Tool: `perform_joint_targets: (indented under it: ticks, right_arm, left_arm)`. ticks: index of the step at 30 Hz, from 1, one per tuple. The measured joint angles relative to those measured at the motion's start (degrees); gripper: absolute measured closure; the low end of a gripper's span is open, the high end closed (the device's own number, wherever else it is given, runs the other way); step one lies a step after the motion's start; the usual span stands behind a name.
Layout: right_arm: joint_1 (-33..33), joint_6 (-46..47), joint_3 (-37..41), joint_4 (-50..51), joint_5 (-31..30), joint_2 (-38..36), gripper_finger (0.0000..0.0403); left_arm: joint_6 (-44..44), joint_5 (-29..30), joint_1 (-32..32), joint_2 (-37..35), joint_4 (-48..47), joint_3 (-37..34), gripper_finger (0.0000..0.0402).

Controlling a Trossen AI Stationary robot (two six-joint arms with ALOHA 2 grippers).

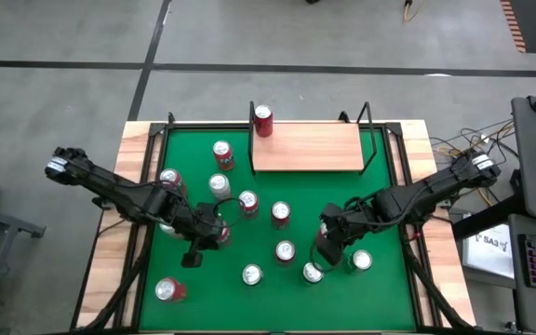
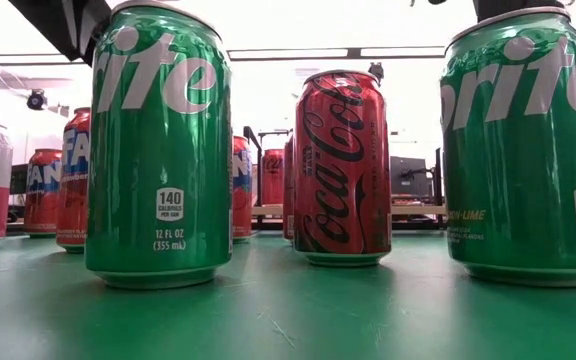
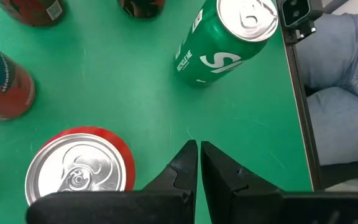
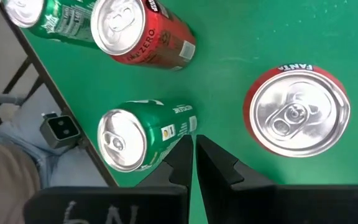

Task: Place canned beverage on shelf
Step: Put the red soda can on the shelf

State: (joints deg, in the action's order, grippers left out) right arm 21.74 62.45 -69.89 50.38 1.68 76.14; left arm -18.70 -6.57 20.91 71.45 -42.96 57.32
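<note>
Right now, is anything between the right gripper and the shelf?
Yes. The right gripper, shut, hangs well above the table; a can stands up-left of it, roughly on the line to the shelf. One can already occupies the shelf's left end.

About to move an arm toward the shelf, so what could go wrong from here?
Both grippers are shut and empty: the left gripper and right gripper hang among crowded cans, so opening or sweeping could topple a neighbour, such as the Sprite can. The Coca-Cola can already on the shelf could be bumped.
</note>
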Motion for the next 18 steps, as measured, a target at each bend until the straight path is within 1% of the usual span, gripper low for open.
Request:
perform_joint_targets:
  ticks: [10,14,16,18]
  right_arm:
    - [0.0,-0.1,0.0,0.0,-0.2,0.8,0.039]
    - [0.0,-0.1,0.0,0.0,-0.2,0.8,0.039]
    - [0.0,-0.1,0.0,0.0,-0.3,0.7,0.039]
    - [0.0,-0.1,0.0,0.0,-0.7,0.7,0.039]
  left_arm:
    - [2.8,0.0,-0.1,0.8,-0.5,0.0,0.0397]
    - [3.2,0.5,-0.2,0.7,-2.4,0.0,0.0385]
    - [4.1,3.5,-0.2,0.7,-3.1,0.0,0.0369]
    - [4.3,8.2,-0.2,0.7,-3.9,0.0,0.0349]
